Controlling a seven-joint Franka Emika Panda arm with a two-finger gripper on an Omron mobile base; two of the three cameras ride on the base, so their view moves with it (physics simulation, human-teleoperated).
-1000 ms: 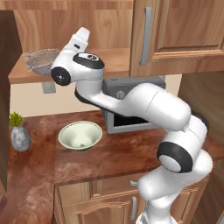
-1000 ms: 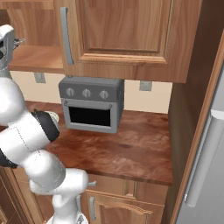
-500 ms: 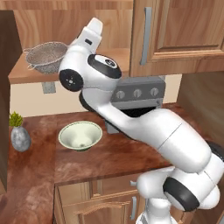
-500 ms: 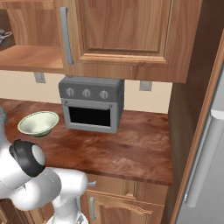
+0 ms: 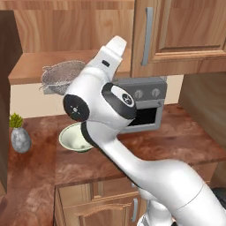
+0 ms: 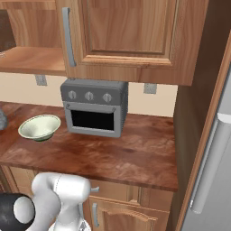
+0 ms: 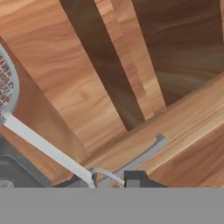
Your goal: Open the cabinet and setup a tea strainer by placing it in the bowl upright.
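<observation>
The tea strainer, a grey mesh cup, hangs in the air just in front of the open cabinet's shelf. Its wire handle runs behind my forearm. In the hand view the strainer's mesh sits at the left edge. Its thin handle slants down into my gripper, which is shut on its end. The cabinet door stands swung open at the left. The pale bowl rests on the counter below the strainer, partly behind my arm, and appears whole in the right base view as the bowl.
A grey toaster oven stands against the wall right of the bowl. A stone vase with a plant sits at the left. A closed wall cabinet with a bar handle hangs above the oven. A fridge is at the far right.
The strainer has come off the shelf, moving right and down in front of its edge. My arm has swung forward and now looms large in the left base view.
</observation>
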